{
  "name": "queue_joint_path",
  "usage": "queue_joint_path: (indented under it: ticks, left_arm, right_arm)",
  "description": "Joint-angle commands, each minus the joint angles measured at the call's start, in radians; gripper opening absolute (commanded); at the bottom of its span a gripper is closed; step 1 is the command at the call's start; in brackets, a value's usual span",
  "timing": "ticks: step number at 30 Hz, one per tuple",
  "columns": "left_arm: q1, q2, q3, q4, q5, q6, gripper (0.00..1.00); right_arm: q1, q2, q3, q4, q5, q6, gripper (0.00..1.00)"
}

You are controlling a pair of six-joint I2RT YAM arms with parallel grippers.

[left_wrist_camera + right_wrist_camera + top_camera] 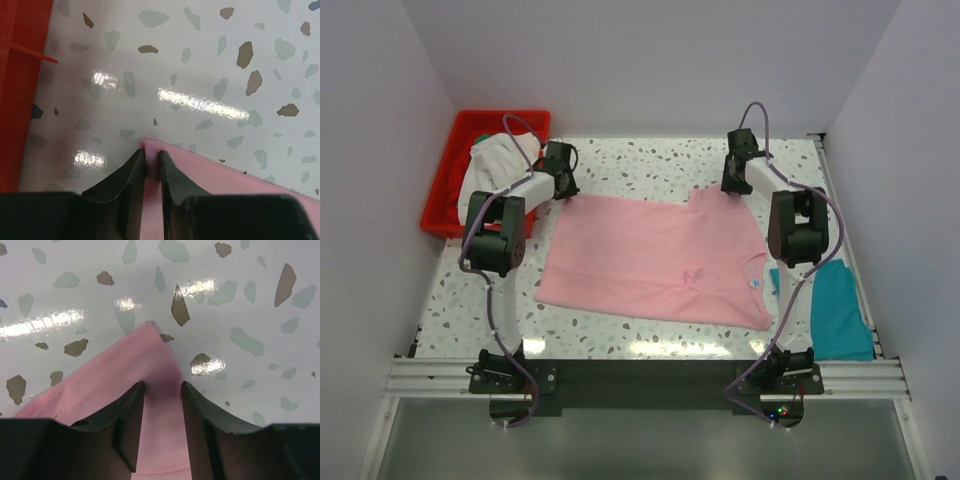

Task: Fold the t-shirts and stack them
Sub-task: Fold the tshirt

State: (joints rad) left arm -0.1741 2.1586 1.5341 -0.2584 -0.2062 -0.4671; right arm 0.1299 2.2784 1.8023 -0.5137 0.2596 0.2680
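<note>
A light pink t-shirt (650,260) lies spread flat across the middle of the table, its small neck label (755,284) near the right side. My left gripper (563,188) is down at the shirt's far left corner. In the left wrist view its jaws (151,151) stand a thin gap apart, with the pink corner (225,175) lying between them. My right gripper (732,185) is at the far right corner. There its jaws (162,385) stand wider apart, over flat pink cloth (115,375). A teal t-shirt (840,310) lies at the right edge. An off-white t-shirt (495,160) is bunched in the crate.
The red plastic crate (445,190) stands at the far left of the table, and its wall (15,100) is close to the left of my left gripper. White walls enclose the speckled table on three sides. Both arm bases sit on the rail at the near edge.
</note>
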Motion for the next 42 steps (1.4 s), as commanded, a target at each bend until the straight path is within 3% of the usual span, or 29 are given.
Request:
queue_joint_path:
  ticks: [1, 6, 7, 9, 25, 42]
  left_arm:
    - [-0.001, 0.024, 0.037, 0.024, -0.002, 0.008, 0.21]
    - [-0.001, 0.037, 0.058, 0.027, 0.010, -0.002, 0.13]
    - [-0.001, 0.030, 0.057, 0.030, 0.008, -0.005, 0.12]
    - [-0.001, 0.021, 0.051, 0.054, 0.007, -0.010, 0.11]
    - [0.047, -0.111, -0.022, 0.243, 0.100, -0.059, 0.07]
    - [0.079, -0.215, -0.185, 0.332, 0.166, -0.088, 0.00]
  right_arm:
    - [-0.006, 0.036, 0.028, 0.003, -0.023, 0.007, 0.38]
    - [-0.006, 0.049, 0.067, -0.017, -0.010, 0.004, 0.14]
    - [-0.007, 0.049, 0.072, -0.019, -0.003, 0.004, 0.05]
    - [-0.010, 0.044, 0.084, -0.019, 0.006, 0.007, 0.00]
    - [-0.030, -0.132, 0.060, 0.067, -0.049, 0.030, 0.00]
    - [-0.032, -0.422, -0.329, 0.185, -0.095, 0.103, 0.00]
